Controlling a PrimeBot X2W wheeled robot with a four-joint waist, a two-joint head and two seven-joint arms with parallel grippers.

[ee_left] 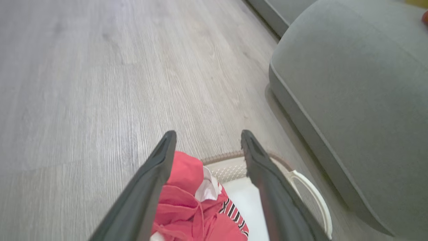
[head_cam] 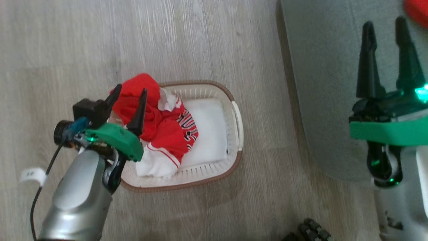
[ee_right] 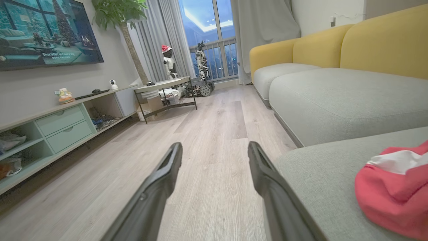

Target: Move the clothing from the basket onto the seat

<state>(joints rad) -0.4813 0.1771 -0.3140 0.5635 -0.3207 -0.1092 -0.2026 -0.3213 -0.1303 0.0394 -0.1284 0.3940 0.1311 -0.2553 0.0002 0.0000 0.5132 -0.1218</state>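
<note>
A heap of red clothing [head_cam: 157, 120] with white trim and lettering fills the left half of the white basket [head_cam: 234, 113], spilling over its far rim; the white pad shows on the right half. My left gripper [head_cam: 131, 92] hovers open over the heap, its fingers [ee_left: 157, 174] straddling red cloth [ee_left: 187, 201] without pinching it. On the right, my right gripper [head_cam: 384, 28] stands open and empty above the grey-green seat [head_cam: 321, 83]. Another red garment [ee_right: 394, 190] lies on the seat [ee_right: 321, 180], just right of the right gripper [ee_right: 214, 149].
Pale wood floor [head_cam: 167, 40] surrounds the basket. The seat's edge [ee_left: 301, 110] lies close to the basket's right handle [ee_left: 314, 194]. Farther off stand a yellow-backed sofa [ee_right: 367, 47], a low TV cabinet [ee_right: 60, 124] and a small table [ee_right: 164, 88]. A white tag [head_cam: 31, 174] hangs by my left forearm.
</note>
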